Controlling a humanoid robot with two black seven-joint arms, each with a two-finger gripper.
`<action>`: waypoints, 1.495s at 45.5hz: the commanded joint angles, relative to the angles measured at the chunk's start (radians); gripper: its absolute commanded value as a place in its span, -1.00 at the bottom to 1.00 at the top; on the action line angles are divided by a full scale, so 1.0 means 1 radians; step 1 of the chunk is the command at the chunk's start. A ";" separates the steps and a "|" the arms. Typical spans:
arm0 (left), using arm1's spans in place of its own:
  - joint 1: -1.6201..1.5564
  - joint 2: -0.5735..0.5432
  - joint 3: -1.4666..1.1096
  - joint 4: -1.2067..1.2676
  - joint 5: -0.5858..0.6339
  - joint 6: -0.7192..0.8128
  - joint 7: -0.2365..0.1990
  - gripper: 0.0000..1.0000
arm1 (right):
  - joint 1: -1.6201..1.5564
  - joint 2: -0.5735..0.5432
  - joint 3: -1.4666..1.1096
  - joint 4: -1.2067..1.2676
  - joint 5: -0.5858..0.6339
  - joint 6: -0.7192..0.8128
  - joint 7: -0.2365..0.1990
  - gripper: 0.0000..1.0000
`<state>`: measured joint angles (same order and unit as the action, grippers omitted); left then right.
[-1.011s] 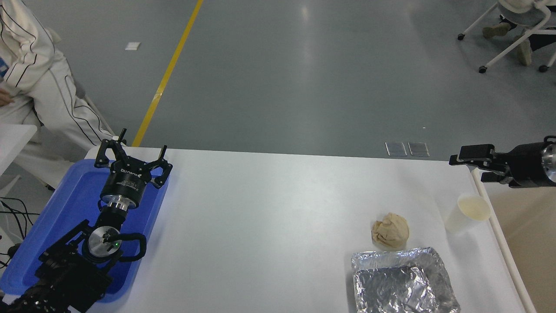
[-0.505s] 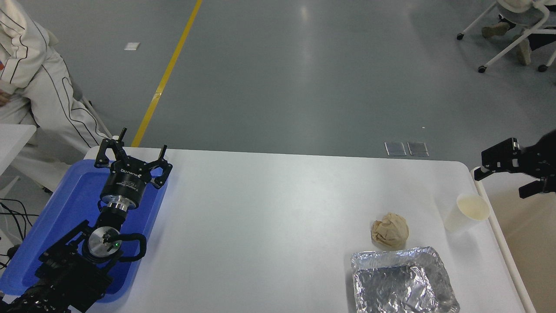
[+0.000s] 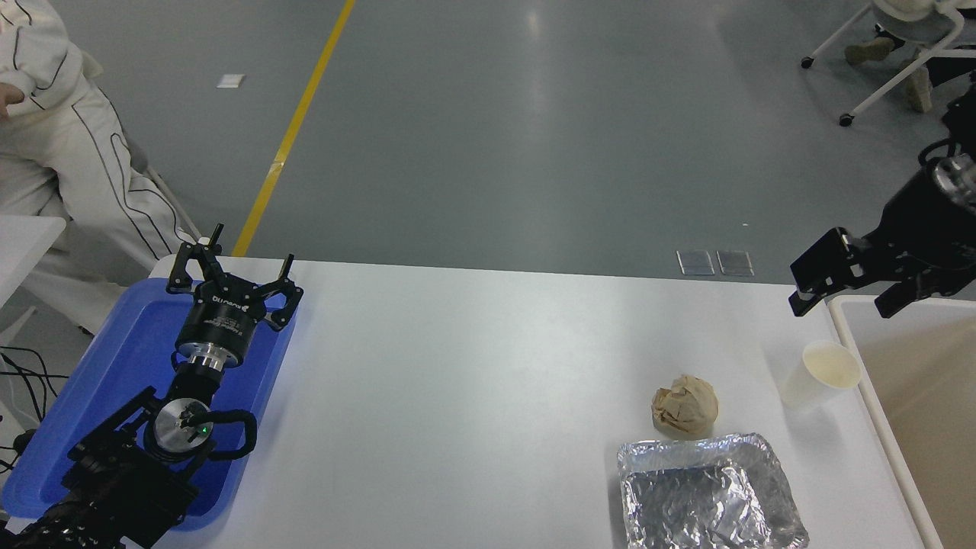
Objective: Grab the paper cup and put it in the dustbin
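The paper cup (image 3: pixel 820 374) stands upright near the table's right edge, white with a cream inside. Just right of it runs the thick cream rim of the dustbin (image 3: pixel 878 415), whose beige interior fills the lower right corner. My right gripper (image 3: pixel 841 306) hangs open above the table's far right corner, behind the cup and clear of it, fingers pointing down toward the table with nothing between them. My left gripper (image 3: pixel 235 258) is parked open over the blue tray at the left.
A crumpled brown paper ball (image 3: pixel 685 406) lies left of the cup. A crinkled foil tray (image 3: pixel 709 496) sits at the front edge below it. The blue tray (image 3: pixel 130 358) is under the left arm. A person in white sits at the far left.
My right gripper has swung up and back to the left from the right edge, its fingers now spread and angled down behind the cup. The cup has not moved.
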<state>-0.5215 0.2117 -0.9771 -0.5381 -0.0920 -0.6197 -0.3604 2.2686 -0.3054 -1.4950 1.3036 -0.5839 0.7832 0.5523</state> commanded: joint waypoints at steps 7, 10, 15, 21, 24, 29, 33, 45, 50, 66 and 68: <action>0.000 0.000 0.000 0.000 0.000 0.000 0.000 1.00 | 0.037 0.011 0.036 0.011 -0.045 0.002 -0.022 1.00; 0.000 0.000 0.000 0.000 0.000 0.000 0.000 1.00 | 0.035 -0.001 0.032 0.009 -0.045 0.002 -0.022 1.00; 0.000 0.000 0.000 0.000 0.000 0.000 0.000 1.00 | 0.039 -0.026 0.029 0.014 -0.037 0.002 -0.022 1.00; 0.000 0.000 0.000 0.000 0.000 0.000 0.000 1.00 | 0.039 -0.035 -0.025 0.019 -0.036 0.002 -0.020 1.00; 0.000 0.000 0.000 0.000 0.000 0.000 0.000 1.00 | 0.039 -0.037 -0.051 0.020 -0.036 0.002 -0.020 1.00; 0.000 0.000 0.000 0.000 0.000 0.000 0.000 1.00 | 0.042 -0.038 -0.077 0.019 -0.034 0.002 -0.020 1.00; 0.000 0.000 0.000 0.000 0.000 0.000 0.000 1.00 | 0.049 -0.063 -0.073 0.017 -0.030 0.002 -0.020 1.00; 0.000 0.000 0.000 0.001 0.000 0.000 0.000 1.00 | 0.081 -0.109 -0.114 0.008 0.050 0.002 -0.022 1.00; 0.000 0.000 0.000 0.000 0.000 0.000 0.000 1.00 | 0.097 -0.112 -0.142 0.008 0.052 0.002 -0.022 0.99; 0.000 0.000 0.000 0.000 0.000 0.000 0.000 1.00 | -0.084 -0.218 -0.137 -0.012 0.101 -0.182 -0.023 1.00; 0.000 0.000 0.000 0.000 0.000 0.000 0.000 1.00 | -0.122 -0.224 -0.137 -0.023 0.118 -0.249 -0.023 1.00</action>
<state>-0.5216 0.2117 -0.9771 -0.5381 -0.0920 -0.6197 -0.3604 2.2809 -0.4632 -1.6301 1.3054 -0.5218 0.7347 0.5295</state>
